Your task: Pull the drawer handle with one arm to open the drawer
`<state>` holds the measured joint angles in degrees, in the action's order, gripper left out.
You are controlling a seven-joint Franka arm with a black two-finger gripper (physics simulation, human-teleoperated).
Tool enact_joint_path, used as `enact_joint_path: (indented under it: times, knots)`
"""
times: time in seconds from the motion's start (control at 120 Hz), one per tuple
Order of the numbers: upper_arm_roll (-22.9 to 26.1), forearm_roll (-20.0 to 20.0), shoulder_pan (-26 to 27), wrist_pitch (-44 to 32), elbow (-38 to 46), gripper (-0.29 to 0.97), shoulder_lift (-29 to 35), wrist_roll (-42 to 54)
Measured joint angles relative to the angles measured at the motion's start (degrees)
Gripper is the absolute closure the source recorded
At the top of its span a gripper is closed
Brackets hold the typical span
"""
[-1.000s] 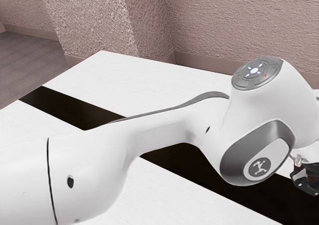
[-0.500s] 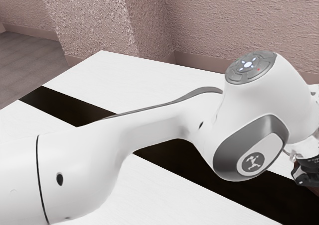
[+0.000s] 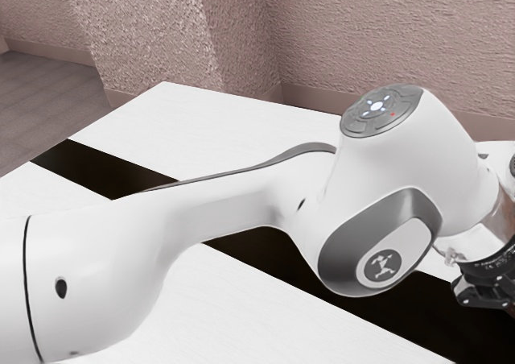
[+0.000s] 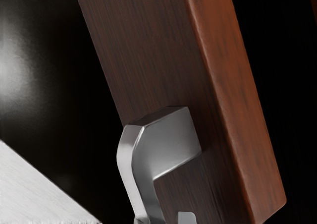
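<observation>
The drawer front [image 4: 163,70] is a dark brown wooden panel seen close up and tilted in the wrist view. A silver angled metal handle [image 4: 156,152] is mounted on it, right under my hand. In the exterior view, the black body of my gripper [image 3: 485,287] shows at the exterior view's lower right edge, partly cut off by the picture's edge. The drawer itself is hidden there by the arm.
A white table [image 3: 201,130] with a broad black band [image 3: 105,175] across it lies beneath the arm. A pink textured wall [image 3: 338,34] stands behind. Beside the handle in the wrist view is a brushed grey surface [image 4: 34,194] against darkness.
My arm's big joint has shifted toward the exterior view's left, and the black hand has moved left with it.
</observation>
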<state>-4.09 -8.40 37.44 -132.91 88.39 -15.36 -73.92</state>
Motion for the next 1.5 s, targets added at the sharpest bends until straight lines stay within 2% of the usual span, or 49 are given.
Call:
enact_joint_path:
  times: [1.5]
  knots:
    - [0.05,-2.79,1.14,-5.92,22.01,0.79,16.95,-1.14]
